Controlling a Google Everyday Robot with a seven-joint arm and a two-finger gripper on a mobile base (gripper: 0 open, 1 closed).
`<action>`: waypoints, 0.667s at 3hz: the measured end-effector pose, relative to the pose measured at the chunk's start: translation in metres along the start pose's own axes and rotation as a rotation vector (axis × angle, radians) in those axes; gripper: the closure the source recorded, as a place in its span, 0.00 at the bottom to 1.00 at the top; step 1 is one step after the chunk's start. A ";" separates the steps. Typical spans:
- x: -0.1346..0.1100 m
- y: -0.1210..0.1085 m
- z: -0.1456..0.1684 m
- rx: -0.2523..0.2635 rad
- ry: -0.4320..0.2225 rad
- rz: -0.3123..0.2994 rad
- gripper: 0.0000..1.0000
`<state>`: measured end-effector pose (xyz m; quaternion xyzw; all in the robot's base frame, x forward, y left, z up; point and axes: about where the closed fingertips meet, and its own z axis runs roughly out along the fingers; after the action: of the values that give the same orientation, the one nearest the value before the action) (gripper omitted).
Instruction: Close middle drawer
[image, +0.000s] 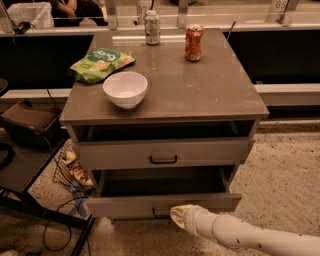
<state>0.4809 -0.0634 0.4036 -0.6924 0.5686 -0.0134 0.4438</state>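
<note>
The middle drawer (120, 206) is the lower of the two drawers that show. It is pulled partly out, with its inside (160, 182) in shadow and its black handle (159, 215) partly hidden by the arm. My gripper (178, 216) comes in from the lower right on a white arm (240, 236). Its tip is against the drawer front, just right of the handle. The uppermost drawer (210, 150), with its own black handle (163, 160), stands slightly out above it. The lowest drawer is hidden.
On the cabinet top (210, 90) stand a white bowl (125, 89), a green snack bag (100, 63), a silver can (152, 27) and a red can (194, 42). A wire basket (70, 170), cables and a dark stand (30, 200) are on the left.
</note>
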 end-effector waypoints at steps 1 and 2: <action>0.012 -0.008 0.013 0.018 -0.049 0.014 1.00; 0.012 -0.008 0.013 0.018 -0.049 0.014 1.00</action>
<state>0.4980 -0.0654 0.3948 -0.6843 0.5625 0.0014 0.4640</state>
